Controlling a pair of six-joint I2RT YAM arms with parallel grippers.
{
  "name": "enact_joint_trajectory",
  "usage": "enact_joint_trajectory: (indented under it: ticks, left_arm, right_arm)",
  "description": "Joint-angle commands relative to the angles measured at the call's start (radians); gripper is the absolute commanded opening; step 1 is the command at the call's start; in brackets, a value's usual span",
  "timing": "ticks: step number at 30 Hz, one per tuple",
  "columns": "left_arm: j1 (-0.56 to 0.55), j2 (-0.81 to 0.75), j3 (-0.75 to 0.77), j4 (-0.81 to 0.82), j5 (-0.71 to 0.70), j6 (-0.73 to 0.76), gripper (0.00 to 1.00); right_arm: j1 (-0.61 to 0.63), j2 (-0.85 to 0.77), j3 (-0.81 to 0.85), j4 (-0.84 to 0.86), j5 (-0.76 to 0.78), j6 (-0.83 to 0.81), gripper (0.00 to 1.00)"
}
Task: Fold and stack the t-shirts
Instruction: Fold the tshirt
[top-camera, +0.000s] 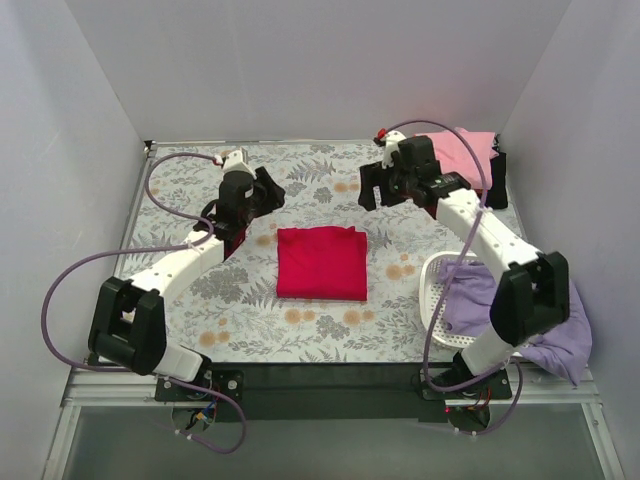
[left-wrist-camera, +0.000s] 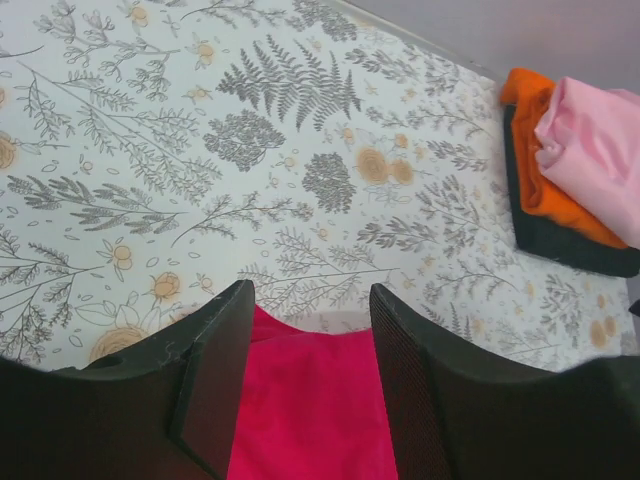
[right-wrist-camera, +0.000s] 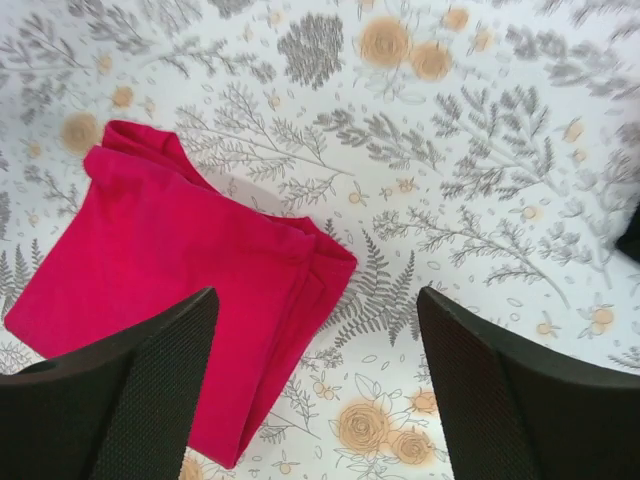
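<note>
The bases of the two arms sit nearest, bolted to the dark strip at the near edge of the tabletop (top-camera: 300, 180), which is covered in a pattern of ferns and flowers. The left arm (top-camera: 180, 265) reaches forward on the left and the right arm (top-camera: 480, 225) on the right.

A red t-shirt (top-camera: 321, 263) lies folded into a neat, roughly square shape in the middle of the tabletop, between the two arms. The left jaws hang over the tabletop just past the shirt's far left corner. They stand open with nothing between them, and in the left wrist view the red cloth shows below the gap between the black fingers (left-wrist-camera: 215, 390). The right jaws hang just past the shirt's far right corner, spread wide and empty. The right wrist view shows the shirt lying apart from them.

In the far right corner is a stack: a pink t-shirt (left-wrist-camera: 595, 150) on top, an orange t-shirt (left-wrist-camera: 545, 190) under it and a black t-shirt (left-wrist-camera: 560, 245) at the bottom. Near the right arm's elbow, a lavender t-shirt (top-camera: 560, 350) spills out of a white basket (top-camera: 432, 275) and over the tabletop's right edge.
</note>
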Motion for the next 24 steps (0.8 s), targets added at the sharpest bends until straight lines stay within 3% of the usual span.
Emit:
enact_joint_trajectory:
  ticks: [1,4,11,15,24]
  left_arm:
    - [-0.021,-0.047,-0.013,-0.034,-0.003,0.025,0.47]
    - [-0.063,-0.025,-0.068,-0.016,0.094,0.007,0.47]
    - [-0.135,-0.007,-0.159,0.042,0.172,-0.002,0.47]
    - [-0.135,0.007,-0.200,0.036,0.164,-0.008,0.47]
    - [-0.158,0.067,-0.294,0.033,0.046,-0.019,0.47]
  right_arm:
    - [0.004,-0.137,-0.105,0.050,0.040,0.032,0.74]
    - [-0.003,-0.207,-0.201,0.123,-0.034,0.077,0.85]
    - [-0.078,-0.325,-0.442,0.279,-0.248,0.167,0.91]
    - [-0.122,-0.322,-0.532,0.337,-0.360,0.187,0.92]
    - [-0.147,-0.213,-0.623,0.430,-0.431,0.207,0.92]
